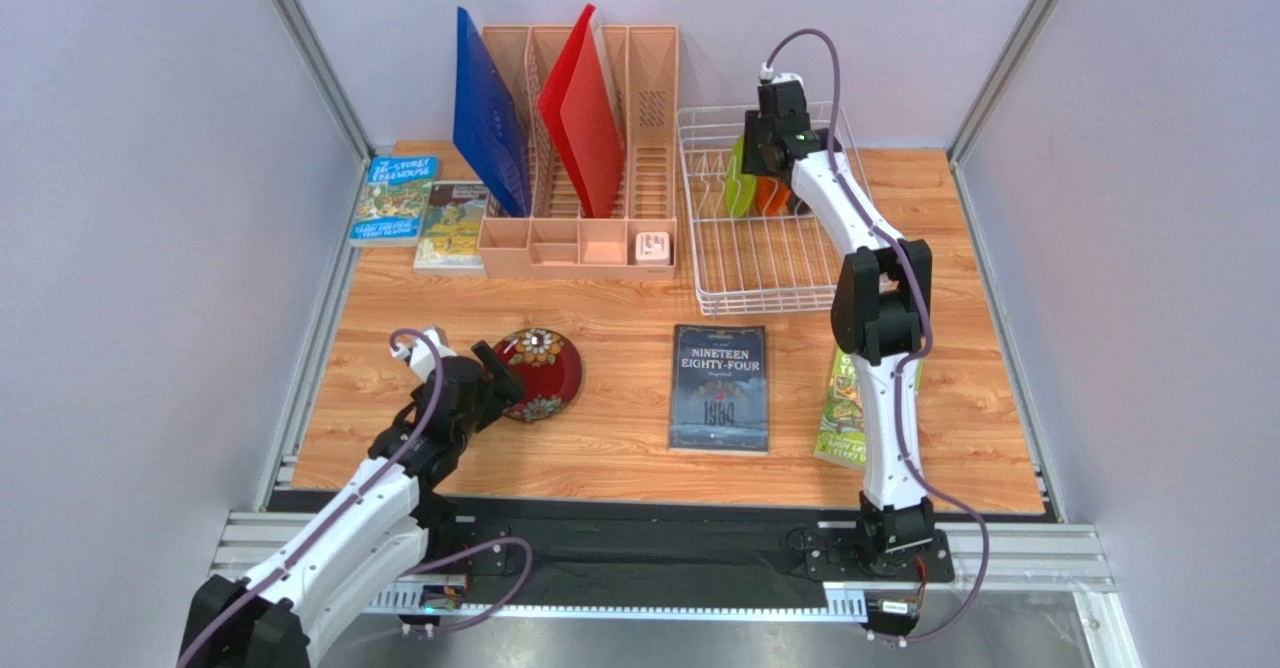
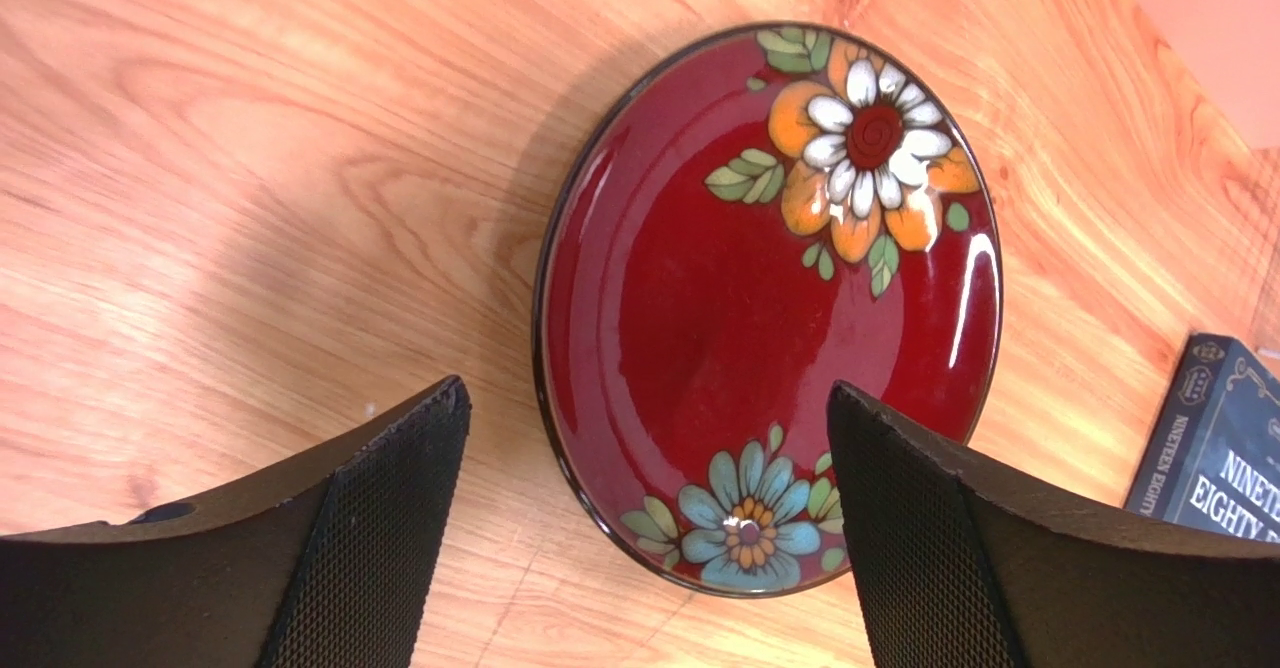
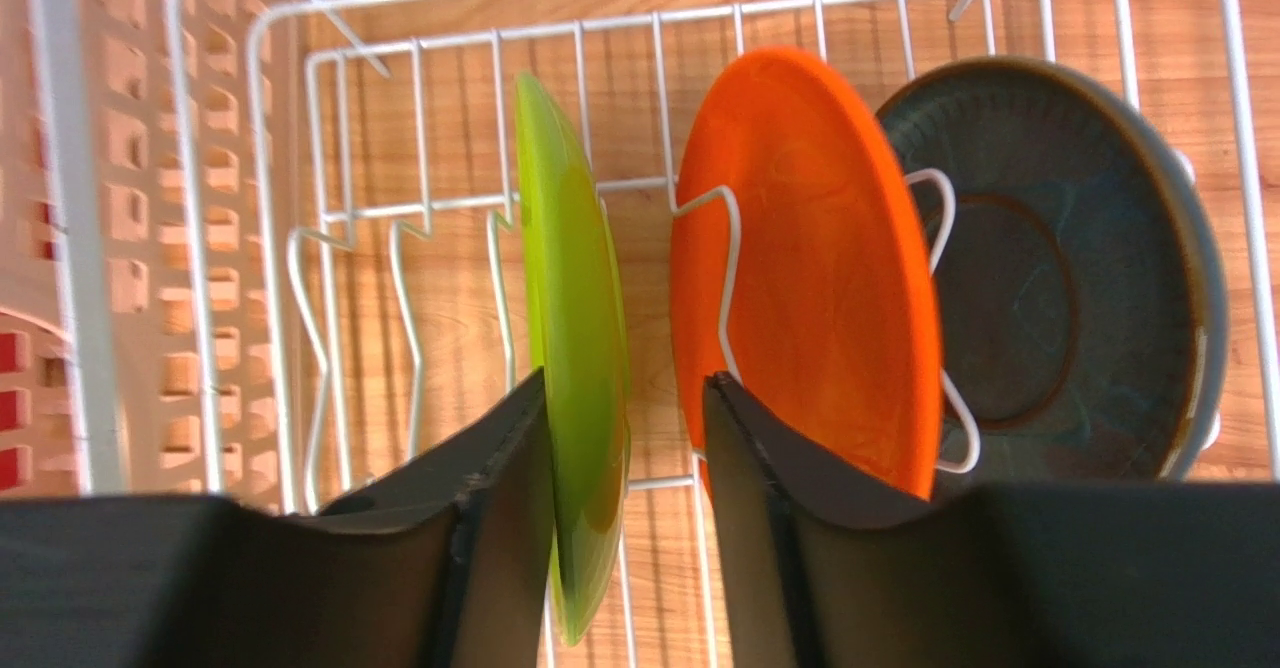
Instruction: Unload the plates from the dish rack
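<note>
The dark red floral plate (image 1: 544, 374) lies flat on the table, and fills the left wrist view (image 2: 766, 308). My left gripper (image 1: 490, 379) is open just above its near edge (image 2: 643, 398), holding nothing. The white wire dish rack (image 1: 751, 271) holds three upright plates: lime green (image 3: 579, 293), orange (image 3: 812, 278) and dark teal-grey (image 3: 1052, 278). My right gripper (image 1: 760, 161) reaches down into the rack (image 3: 57, 248). Its jaws (image 3: 624, 386) straddle the lime green plate's edge. The left finger is against it and a gap shows at the right finger.
A pinkish-tan organiser (image 1: 579, 173) with a blue board (image 1: 489, 113) and a red board (image 1: 586, 106) stands left of the rack. A dark book (image 1: 718, 386) lies mid-table, a green book (image 1: 842, 406) by the right arm, two books (image 1: 421, 206) at far left.
</note>
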You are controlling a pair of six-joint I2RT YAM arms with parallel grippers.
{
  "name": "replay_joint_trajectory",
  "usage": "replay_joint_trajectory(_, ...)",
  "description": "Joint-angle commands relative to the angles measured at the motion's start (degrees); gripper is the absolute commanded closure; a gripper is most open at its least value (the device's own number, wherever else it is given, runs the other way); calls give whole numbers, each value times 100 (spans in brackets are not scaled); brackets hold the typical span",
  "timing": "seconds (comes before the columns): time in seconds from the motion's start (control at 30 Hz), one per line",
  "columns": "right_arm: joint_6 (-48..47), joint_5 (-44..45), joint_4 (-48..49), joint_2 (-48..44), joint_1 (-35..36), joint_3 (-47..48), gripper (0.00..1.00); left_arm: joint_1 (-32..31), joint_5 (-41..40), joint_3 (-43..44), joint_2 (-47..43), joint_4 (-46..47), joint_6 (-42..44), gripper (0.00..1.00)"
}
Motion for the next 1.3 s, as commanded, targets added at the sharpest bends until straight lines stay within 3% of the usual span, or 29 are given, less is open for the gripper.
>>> replay_joint_trajectory(0.0, -330, 485, 14, 53, 129, 273, 67, 11, -298, 455, -197, -344, 428, 6)
replay_joint_trajectory(0.07, -462, 590, 127, 1, 199, 151, 74, 20, -368, 561, -241, -431, 500, 6)
replay_joint_trajectory(0.17, -620, 914, 277, -61, 339, 19, 100, 20, -457, 772, -311, -528, 658, 6)
replay_joint_trajectory(0.3, -910, 1591, 602, -193, 585, -183, 100, 20, -474, 1036, -417, -529, 1000, 6)
replay_joint_trajectory(0.4, -1287, 2486, 1172, -438, 831, -630, 100, 20, -352, 1194, -373, -468, 1185, 0)
replay_joint_trajectory(0.53, -1692, 3567, 2156, -817, 1095, -1159, 100, 20, -123, 1396, -154, -468, 1431, 0)
replay_joint_trajectory(0.73, -1921, 3966, 2851, -1563, 1148, -1887, 100, 11, 376, 1502, -30, -232, 1669, 0)
replay_joint_trajectory(0.83, -1842, 3939, 2740, -2125, 1166, -2196, 100, 11, 667, 1397, -100, 94, 1739, 0)
replay_joint_trajectory(0.97, -1220, 3537, 2258, -3030, 1175, -2811, 100, 11, 958, 1396, -66, 376, 1853, 0)
replay_joint_trajectory(1.1, 61, 2579, 1369, -3857, 1184, -3347, 100, 11, 1397, 1405, 163, 910, 1924, 0)
replay_joint_trajectory(1.2, 599, 1165, 832, -4402, 1184, -3847, 100, 11, 1967, 1396, 409, 1499, 1933, 0)
replay_joint_trajectory(1.23, 776, 266, 936, -4586, 1184, -4066, 100, 11, 2300, 1457, 574, 1615, 1950, 0)
replay_joint_trajectory(1.27, 864, -83, 1033, -4901, 1201, -4573, 100, 11, 2434, 1493, 663, 1720, 1959, 0)
